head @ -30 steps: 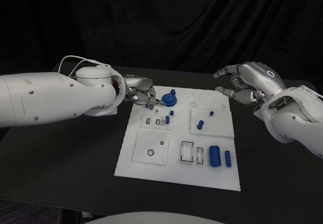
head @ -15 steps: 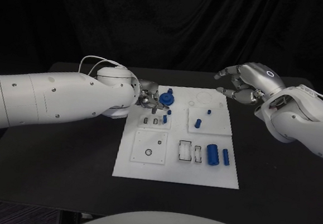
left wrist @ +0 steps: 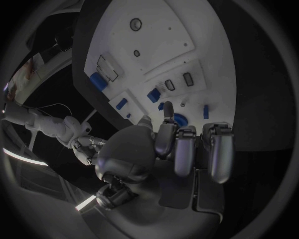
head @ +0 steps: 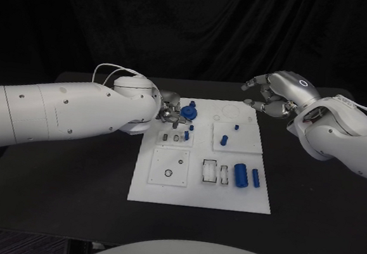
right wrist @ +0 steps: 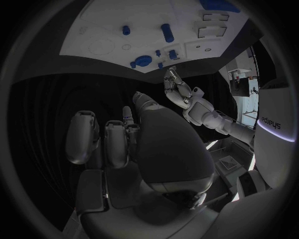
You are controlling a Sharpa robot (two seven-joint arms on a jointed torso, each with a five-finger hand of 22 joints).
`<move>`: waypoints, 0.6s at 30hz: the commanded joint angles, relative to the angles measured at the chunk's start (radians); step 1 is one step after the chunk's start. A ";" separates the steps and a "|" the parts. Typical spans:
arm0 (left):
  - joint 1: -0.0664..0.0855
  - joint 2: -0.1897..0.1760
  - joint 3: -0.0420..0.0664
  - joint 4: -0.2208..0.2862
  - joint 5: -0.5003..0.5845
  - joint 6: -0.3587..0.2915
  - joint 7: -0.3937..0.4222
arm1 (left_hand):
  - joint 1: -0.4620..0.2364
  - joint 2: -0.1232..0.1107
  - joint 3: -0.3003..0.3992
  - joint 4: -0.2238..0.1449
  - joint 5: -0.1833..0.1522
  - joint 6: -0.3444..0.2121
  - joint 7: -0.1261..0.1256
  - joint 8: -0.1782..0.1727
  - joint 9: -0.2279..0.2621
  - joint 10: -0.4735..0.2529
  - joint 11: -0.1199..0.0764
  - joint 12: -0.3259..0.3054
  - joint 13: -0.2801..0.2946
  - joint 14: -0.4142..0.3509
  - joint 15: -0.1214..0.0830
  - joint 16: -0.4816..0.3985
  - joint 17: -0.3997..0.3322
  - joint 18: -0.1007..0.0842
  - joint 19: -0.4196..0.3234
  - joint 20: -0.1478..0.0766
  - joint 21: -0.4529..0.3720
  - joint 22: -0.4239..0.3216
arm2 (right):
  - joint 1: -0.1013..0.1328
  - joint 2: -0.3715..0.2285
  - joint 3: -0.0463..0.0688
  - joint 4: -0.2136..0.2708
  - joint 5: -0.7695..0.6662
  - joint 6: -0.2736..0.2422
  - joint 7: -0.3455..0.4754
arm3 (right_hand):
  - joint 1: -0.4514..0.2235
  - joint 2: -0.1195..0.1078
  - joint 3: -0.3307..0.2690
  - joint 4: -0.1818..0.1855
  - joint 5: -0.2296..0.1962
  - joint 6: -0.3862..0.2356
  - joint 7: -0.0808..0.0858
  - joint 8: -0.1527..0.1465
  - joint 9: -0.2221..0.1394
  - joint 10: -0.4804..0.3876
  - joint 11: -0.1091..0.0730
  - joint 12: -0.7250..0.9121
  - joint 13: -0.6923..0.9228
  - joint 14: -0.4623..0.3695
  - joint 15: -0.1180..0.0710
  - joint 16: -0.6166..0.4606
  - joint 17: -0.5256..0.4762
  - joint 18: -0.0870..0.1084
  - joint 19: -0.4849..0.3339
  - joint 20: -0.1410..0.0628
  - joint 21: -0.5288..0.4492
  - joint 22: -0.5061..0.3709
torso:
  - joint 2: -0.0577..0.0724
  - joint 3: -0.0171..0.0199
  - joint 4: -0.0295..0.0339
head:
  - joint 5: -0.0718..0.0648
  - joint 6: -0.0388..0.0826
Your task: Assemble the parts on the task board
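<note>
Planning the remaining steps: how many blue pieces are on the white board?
9: a round one by the left hand, a small one behind it, two small ones below it, one under the left hand, two pegs farther right, two cylinders lower right. The hand may hide more.

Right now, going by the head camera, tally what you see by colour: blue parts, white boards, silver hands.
Blue parts: 8 that I can make out; the left hand may hide more
White task board: 1
Silver hands: 2, left hand and right hand
Total: 11
</note>
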 commanded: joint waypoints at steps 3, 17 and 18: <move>0.000 0.012 0.000 -0.008 0.011 -0.017 0.024 | 0.005 -0.013 0.012 -0.004 0.010 -0.007 -0.001 -0.008 0.009 0.131 -0.030 0.200 0.378 0.106 -0.008 0.003 0.263 -0.015 -0.001 -0.008 -0.007 0.072 | -0.004 0.001 0.000 -0.004 -0.001 0.009 -0.023 | -0.012 0.001 0.005 -0.001 0.004 0.001 0.004 -0.007 -0.002 -0.003 0.006 -0.007 0.111 0.049 -0.003 -0.007 0.075 -0.007 0.001 0.002 -0.007 0.141 | -0.002 0.0001 -0.0035 | -0.001 0.000; -0.013 0.031 -0.001 -0.036 0.011 -0.005 0.039 | 0.013 -0.020 0.028 -0.016 0.033 0.003 -0.002 -0.022 0.025 0.131 -0.031 0.200 0.378 0.106 -0.008 0.003 0.263 -0.014 -0.003 -0.008 -0.011 0.068 | -0.005 0.006 0.000 -0.005 -0.001 0.007 -0.022 | -0.011 0.002 0.007 -0.003 0.008 0.003 0.006 -0.007 -0.003 -0.010 0.007 -0.012 0.103 0.049 -0.002 -0.008 0.074 -0.007 0.001 0.003 -0.008 0.142 | -0.004 -0.0026 -0.0026 | -0.002 0.000; -0.015 0.033 -0.001 -0.038 0.011 -0.004 0.040 | 0.013 -0.020 0.028 -0.016 0.033 0.003 -0.002 -0.022 0.025 0.131 -0.031 0.200 0.378 0.106 -0.008 0.003 0.263 -0.014 -0.003 -0.008 -0.011 0.068 | -0.005 0.007 0.000 -0.005 -0.001 0.007 -0.022 | -0.011 0.002 0.007 -0.003 0.008 0.003 0.006 -0.007 -0.003 -0.010 0.007 -0.012 0.103 0.049 -0.002 -0.008 0.074 -0.007 0.001 0.003 -0.008 0.142 | -0.004 -0.0028 -0.0035 | -0.001 0.000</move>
